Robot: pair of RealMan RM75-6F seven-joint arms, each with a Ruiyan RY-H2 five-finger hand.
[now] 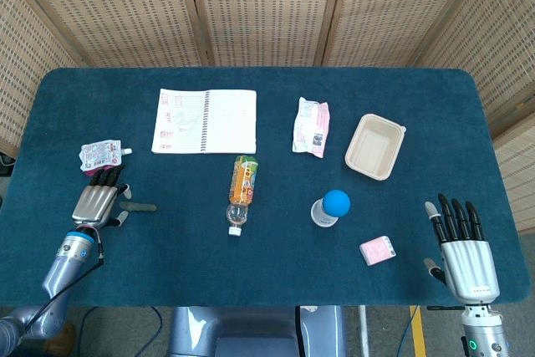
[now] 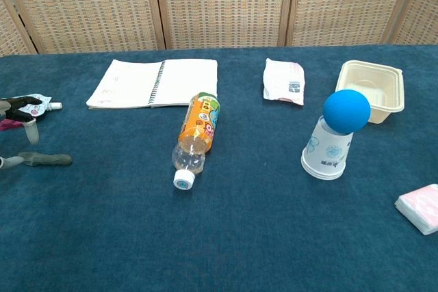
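My left hand [image 1: 96, 202] hovers low over the blue table, fingers apart, holding nothing. Its fingertips point at a red and white spouted pouch [image 1: 102, 156] just beyond them. A small dark green stick [image 1: 138, 206] lies right beside the hand. In the chest view the thumb [image 2: 8, 162] sits at the left end of the stick [image 2: 46, 160]; I cannot tell if they touch. My right hand [image 1: 464, 248] stays open at the front right of the table, nearest a pink tissue packet [image 1: 378, 250].
An open notebook [image 1: 204, 120] lies at the back left. An orange-labelled bottle [image 1: 241, 190] lies on its side mid-table. A blue ball [image 1: 337, 201] sits on an upturned paper cup [image 2: 326, 152]. A white snack packet [image 1: 311, 126] and beige container [image 1: 375, 146] are behind them.
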